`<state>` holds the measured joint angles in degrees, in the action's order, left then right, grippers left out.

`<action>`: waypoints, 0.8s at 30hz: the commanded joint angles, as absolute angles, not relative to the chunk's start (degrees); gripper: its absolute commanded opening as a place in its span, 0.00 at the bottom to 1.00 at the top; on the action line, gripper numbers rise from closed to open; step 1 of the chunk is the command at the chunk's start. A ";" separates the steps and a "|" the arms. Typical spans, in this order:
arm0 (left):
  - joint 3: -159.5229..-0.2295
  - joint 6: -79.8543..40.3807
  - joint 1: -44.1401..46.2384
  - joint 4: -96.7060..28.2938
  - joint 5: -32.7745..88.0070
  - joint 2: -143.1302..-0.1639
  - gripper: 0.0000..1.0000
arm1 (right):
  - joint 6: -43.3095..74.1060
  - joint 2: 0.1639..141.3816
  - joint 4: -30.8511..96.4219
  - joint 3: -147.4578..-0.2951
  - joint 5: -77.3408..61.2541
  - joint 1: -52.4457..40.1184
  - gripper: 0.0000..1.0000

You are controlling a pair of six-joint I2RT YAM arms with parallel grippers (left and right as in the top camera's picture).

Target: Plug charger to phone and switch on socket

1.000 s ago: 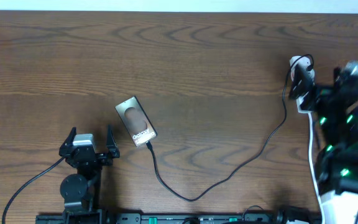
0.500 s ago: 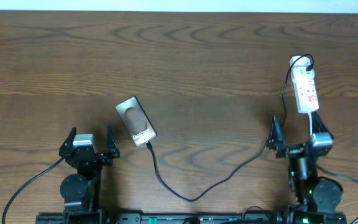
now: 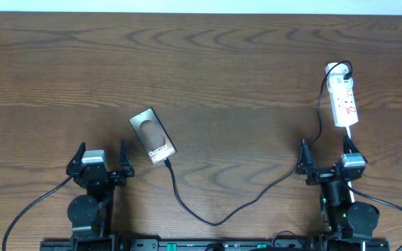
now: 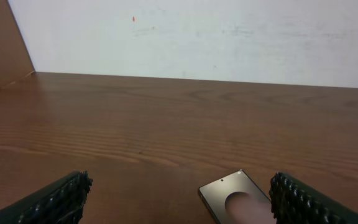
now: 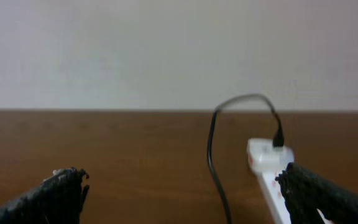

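Note:
The phone point(image 3: 152, 136) lies on the wooden table, silver-grey with white "Galaxy" lettering; it also shows in the left wrist view point(image 4: 236, 196). The charger cable point(image 3: 257, 195) runs from the phone's lower end in a long curve to the socket point(image 3: 343, 101), a white power strip at the right. The cable point(image 5: 211, 152) and socket point(image 5: 267, 165) show in the right wrist view, the cable plugged into the strip's far end. My left gripper point(image 3: 102, 159) is open, near the front edge left of the phone. My right gripper point(image 3: 324, 155) is open, just in front of the socket.
The wooden table point(image 3: 208, 63) stretches back to a white wall point(image 4: 197, 31). Thick black robot cables point(image 3: 33, 206) trail from the grippers at the front edge. The socket's white cord point(image 3: 347, 136) runs toward the right arm.
My right arm has drawn back from over the socket to the front edge of the table, leaving the socket uncovered. The left arm, phone and cable have not moved.

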<state>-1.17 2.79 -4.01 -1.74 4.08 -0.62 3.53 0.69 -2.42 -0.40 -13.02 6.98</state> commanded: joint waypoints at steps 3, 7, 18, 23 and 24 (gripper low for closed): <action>-0.23 2.52 -3.77 -3.79 4.25 -0.23 0.94 | 2.68 0.30 3.53 -0.32 -11.70 6.66 0.99; -0.23 2.52 -3.77 -3.79 4.25 -0.23 0.94 | 2.68 0.30 3.49 -0.32 -11.07 6.66 0.99; -0.23 2.52 -3.77 -3.79 4.25 -0.23 0.94 | 2.70 0.30 3.46 -0.32 -11.07 6.66 0.99; -0.23 2.50 -3.77 -3.79 4.25 -0.23 0.94 | 2.70 0.30 3.46 -0.32 -11.07 6.66 0.99; -0.23 2.52 -3.77 -3.79 4.25 -0.23 0.94 | 2.70 0.32 3.44 -0.32 -11.07 6.66 0.99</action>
